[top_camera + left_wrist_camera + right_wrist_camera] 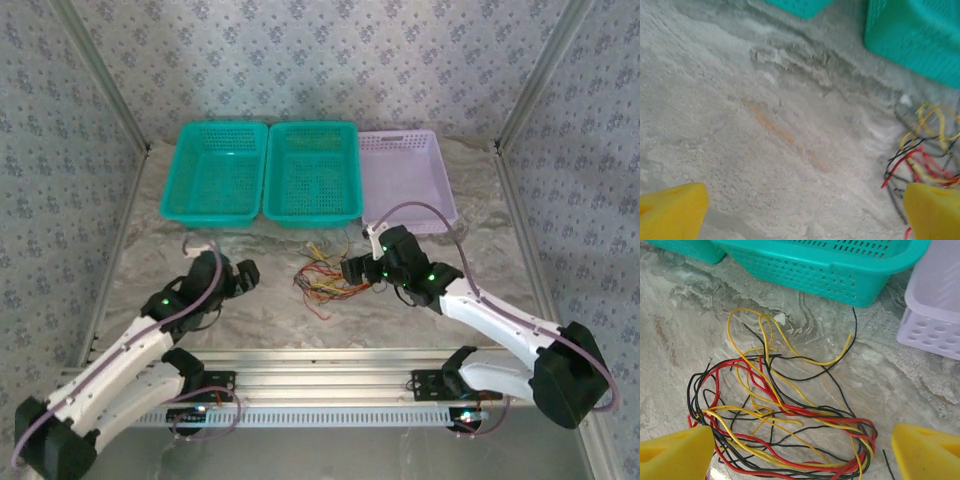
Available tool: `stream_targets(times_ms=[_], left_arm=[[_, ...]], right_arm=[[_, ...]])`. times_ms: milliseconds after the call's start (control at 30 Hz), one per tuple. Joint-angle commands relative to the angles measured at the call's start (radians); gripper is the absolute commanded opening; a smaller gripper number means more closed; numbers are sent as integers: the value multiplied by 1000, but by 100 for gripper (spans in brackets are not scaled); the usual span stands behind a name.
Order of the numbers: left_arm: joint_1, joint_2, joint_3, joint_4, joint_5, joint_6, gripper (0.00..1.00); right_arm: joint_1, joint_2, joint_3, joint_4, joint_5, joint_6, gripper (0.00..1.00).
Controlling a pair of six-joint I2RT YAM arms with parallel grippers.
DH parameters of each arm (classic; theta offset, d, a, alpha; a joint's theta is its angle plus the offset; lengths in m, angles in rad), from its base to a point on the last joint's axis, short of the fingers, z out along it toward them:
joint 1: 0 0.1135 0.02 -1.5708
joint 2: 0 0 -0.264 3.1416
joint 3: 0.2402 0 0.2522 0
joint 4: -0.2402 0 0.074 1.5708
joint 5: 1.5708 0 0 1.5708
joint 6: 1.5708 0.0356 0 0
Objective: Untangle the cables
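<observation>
**Both hands wide open, cables bunched mid-bench**

Starting on the left: the left hand (243,274) hovers well above the bench (260,315), its jaws spread wide with nothing between them. From the left wrist, the left hand (802,215) shows its yellow pads (672,210) at the bottom corners with bare marbled bench between them. The cables (925,160) lie off to its right, beside the right-hand pad, though I cannot tell whether they touch it.

Behind it, at the far side, the left teal basket (215,172) stands side by side with the middle teal basket (312,172).

On to the centre: the cables (325,275) lie in one loose knot of red, yellow and black on the bench, in front of the middle teal basket and between the two hands.

The right hand (356,270) is right at the edge of the knot. From the right wrist, the right hand (802,452) is open too, with a yellow pad (675,452) on either side of the cables (785,410) and gripping none. Loops of yellow and black trail up toward the teal basket (830,265).

Far right, the lilac basket (405,180) stands beside the teal pair.
</observation>
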Motion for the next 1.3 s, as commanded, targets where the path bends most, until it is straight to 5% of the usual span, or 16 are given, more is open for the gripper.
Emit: stream_targets(times_ms=[0, 400, 667, 1000, 1267], left_arm=[[-101, 83, 21, 43, -130, -37, 100], [-337, 369, 121, 247, -118, -157, 100], [-362, 499, 152, 414, 30, -134, 100], [-397, 627, 190, 451, 80, -146, 97], [-401, 697, 203, 425, 67, -186, 82]], right_arm=[[14, 14, 39, -24, 5, -34, 91], [20, 10, 36, -14, 4, -30, 90], [23, -7, 27, -7, 21, -27, 90], [26, -38, 17, -6, 39, -25, 89], [26, -67, 7, 0, 51, -22, 89]])
